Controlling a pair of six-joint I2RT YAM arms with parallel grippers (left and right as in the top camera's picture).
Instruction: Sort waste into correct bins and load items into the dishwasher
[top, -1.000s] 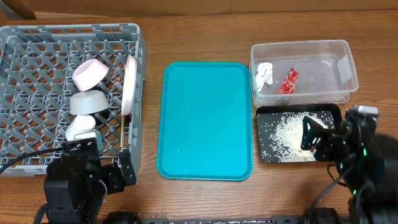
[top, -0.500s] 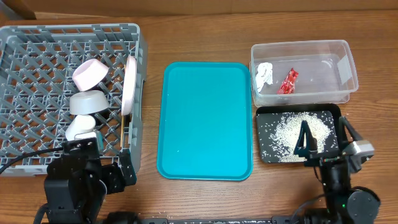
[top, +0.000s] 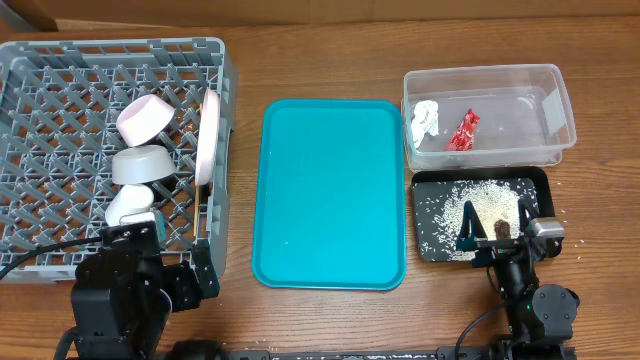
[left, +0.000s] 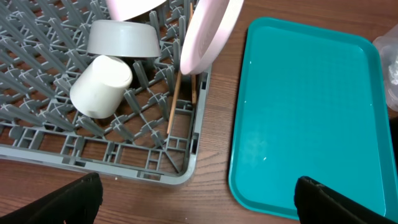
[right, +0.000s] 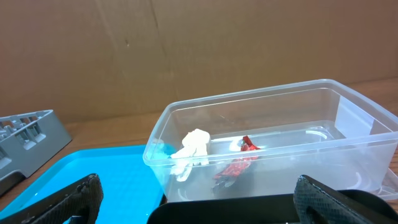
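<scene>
Wooden chopsticks (left: 174, 102): long axis approx. along rack (left: 198, 134) wall.

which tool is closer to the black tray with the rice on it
Right. The right tool is over the front edge of the black tray. The left tool is at the front corner of the dish rack, beyond the teal tray.

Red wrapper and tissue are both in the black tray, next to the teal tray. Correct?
Not quite. The wrapper and tissue are both in the clear tub, not the black tray, which holds the rice. The tub does sit next to the teal tray. The overhead view shows it.
</scene>
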